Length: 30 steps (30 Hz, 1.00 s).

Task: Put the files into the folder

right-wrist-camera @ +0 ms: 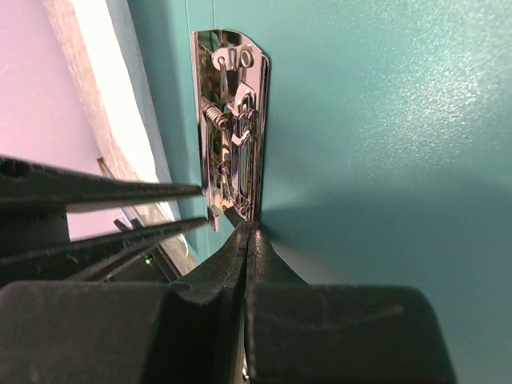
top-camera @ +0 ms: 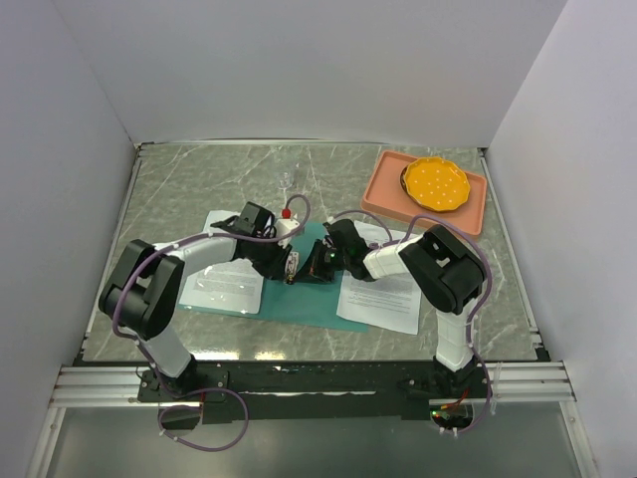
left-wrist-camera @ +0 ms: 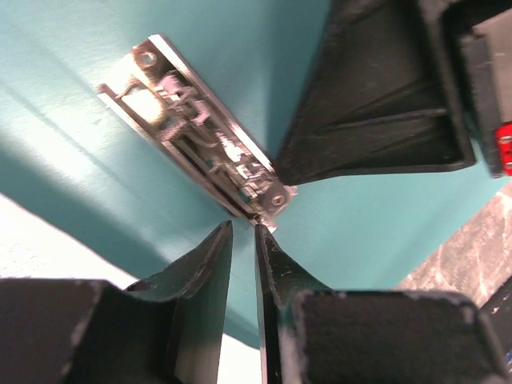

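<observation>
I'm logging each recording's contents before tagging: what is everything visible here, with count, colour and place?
Teal-green flat document folder: one, teal, table centre.
Shiny metal clip: one, silver, on the folder.
White printed paper sheets: two, white, at the folder's left and right sides.
Salmon-pink rectangular tray: one, pink, table's far right.
Round orange-yellow plate: one, dark-rimmed, in the tray.
Small clear object: one, far centre, unidentifiable.
Red-capped white item: one, near the folder's far edge.
Grey marbled table: one.
Left hand: black, slightly open at the clip's end.
Right hand: black, shut, at the clip.
</observation>
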Each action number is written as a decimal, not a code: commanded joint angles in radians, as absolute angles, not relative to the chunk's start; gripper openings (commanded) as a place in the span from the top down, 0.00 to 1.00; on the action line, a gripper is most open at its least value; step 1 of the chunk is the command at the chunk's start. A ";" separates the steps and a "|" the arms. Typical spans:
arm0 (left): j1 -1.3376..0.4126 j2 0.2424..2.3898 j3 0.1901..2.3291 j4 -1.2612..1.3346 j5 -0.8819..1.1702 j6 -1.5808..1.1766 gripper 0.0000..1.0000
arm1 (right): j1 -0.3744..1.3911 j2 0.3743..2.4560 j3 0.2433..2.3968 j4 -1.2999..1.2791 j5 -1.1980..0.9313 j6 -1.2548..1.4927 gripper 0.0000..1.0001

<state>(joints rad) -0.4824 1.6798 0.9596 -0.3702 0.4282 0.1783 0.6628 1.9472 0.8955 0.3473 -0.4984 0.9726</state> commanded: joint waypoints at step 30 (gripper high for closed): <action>-0.457 1.655 0.988 -0.379 0.486 0.175 0.75 | 0.653 1.985 0.845 0.322 -0.442 0.962 1.00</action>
<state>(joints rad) -0.4568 1.6466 0.9699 -0.3901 0.4519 0.1783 0.6582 1.9480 0.8780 0.3832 -0.4992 0.9802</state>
